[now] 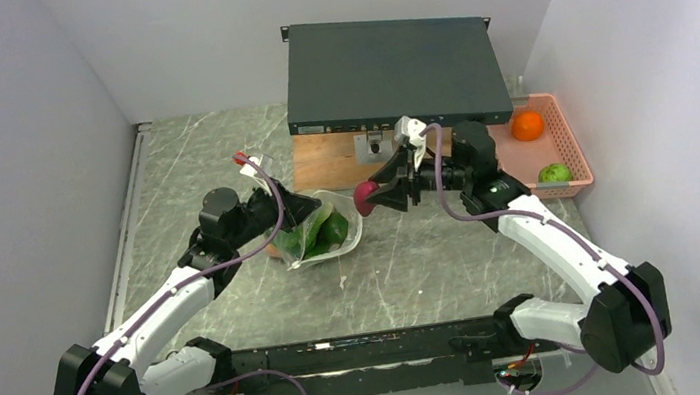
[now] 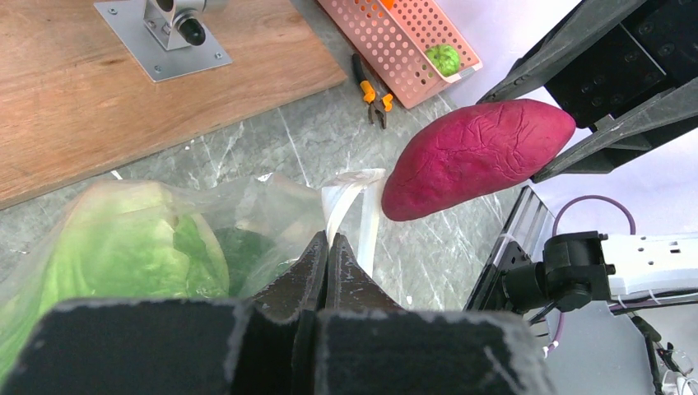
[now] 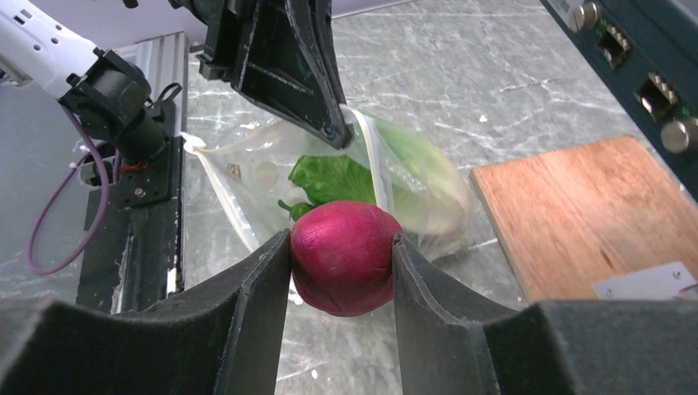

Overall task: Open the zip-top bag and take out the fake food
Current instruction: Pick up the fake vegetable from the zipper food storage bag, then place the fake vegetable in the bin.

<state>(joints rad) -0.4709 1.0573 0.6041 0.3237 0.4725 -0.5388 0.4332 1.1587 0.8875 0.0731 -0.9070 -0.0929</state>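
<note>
The clear zip-top bag (image 1: 325,231) lies mid-table with its mouth open toward the right, and also shows in the right wrist view (image 3: 247,181). Leafy green lettuce (image 2: 132,247) and a dark green piece (image 1: 335,228) are inside it. My left gripper (image 2: 329,243) is shut on the bag's rim (image 2: 350,206) and holds it up. My right gripper (image 3: 342,247) is shut on a dark red fake food piece (image 3: 343,255), held in the air just right of the bag's mouth; the piece also shows in the top view (image 1: 366,196) and the left wrist view (image 2: 477,156).
A pink slatted basket (image 1: 561,146) at the right holds an orange ball (image 1: 527,125) and a round green piece (image 1: 555,173). A dark metal box (image 1: 389,72) sits on a wooden board (image 1: 326,160) behind. Orange-handled pliers (image 2: 372,92) lie by the basket.
</note>
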